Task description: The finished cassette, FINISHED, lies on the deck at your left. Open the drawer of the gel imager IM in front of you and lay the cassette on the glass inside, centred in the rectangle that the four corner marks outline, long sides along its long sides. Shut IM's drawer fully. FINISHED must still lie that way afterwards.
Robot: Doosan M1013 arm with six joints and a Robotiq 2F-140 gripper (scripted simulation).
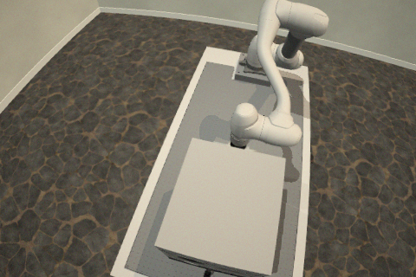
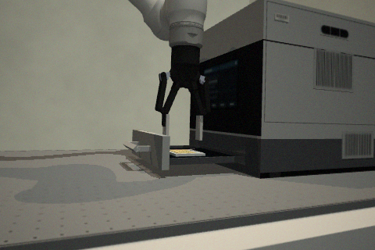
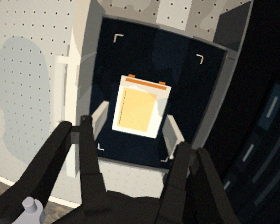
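Observation:
The gel imager IM is a grey box with a dark front. Its drawer stands pulled out over the deck. The cassette FINISHED, white with a yellow-orange face, lies flat on the dark glass inside, among the pale corner marks. In the wrist view it sits nearer the near marks than the far ones. My gripper is open, its fingertips a little above the cassette on either side, not touching it. In the top view the imager's top hides the drawer and the gripper.
The drawer's front panel with its handle stands just left of the fingers. The imager's dark front is close on the right. The perforated grey deck stretches to the left and front.

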